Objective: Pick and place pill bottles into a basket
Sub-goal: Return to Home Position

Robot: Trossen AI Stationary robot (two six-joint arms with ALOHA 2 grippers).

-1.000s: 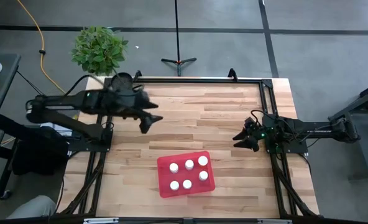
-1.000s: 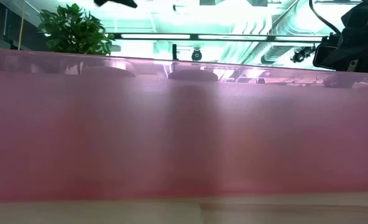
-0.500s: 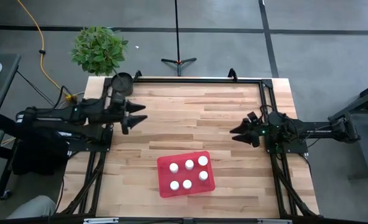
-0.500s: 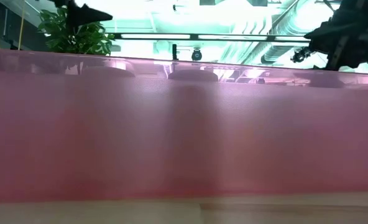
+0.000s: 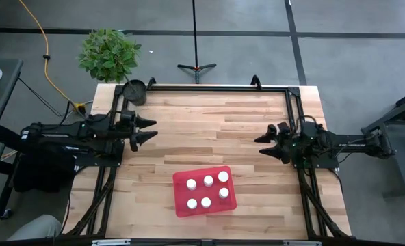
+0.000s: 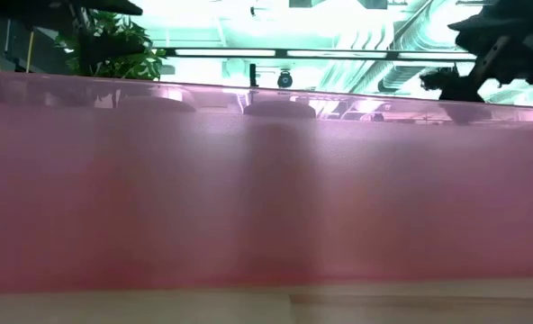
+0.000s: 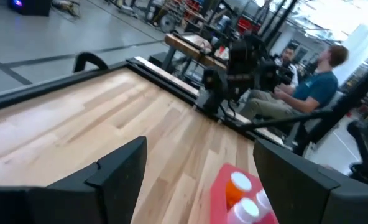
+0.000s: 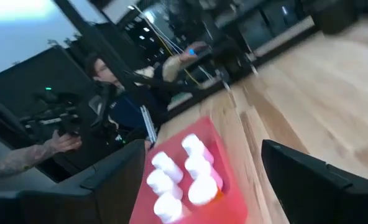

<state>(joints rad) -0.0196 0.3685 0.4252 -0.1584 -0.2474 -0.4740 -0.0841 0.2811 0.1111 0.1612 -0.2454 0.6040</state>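
1. Along the table's left edge, the left gripper [image 5: 150, 129] had drawn back from where it reached farther over the boards a second before. It hung high, near the dark cup [image 5: 134, 91]. The right gripper [image 5: 260, 145] had risen at the right edge.
2. Both grippers had their fingers spread wide with nothing between them, and each wrist view confirmed the empty gap.
3. The basket [image 5: 178, 195] had not moved. All six pill bottles [image 5: 208, 180] stood inside it in two rows of three, and none lay on the boards. I judged the placing finished, with only the arms' retreat left.
4. From above only white caps showed, though the count was plain. The left wrist view showed one bottle's orange body [image 7: 239, 184], and a seated person beyond the table.
5. At table height the basket's near wall [image 6: 266, 198] filled nearly the whole picture, and the bottles were only faint shadows behind it.
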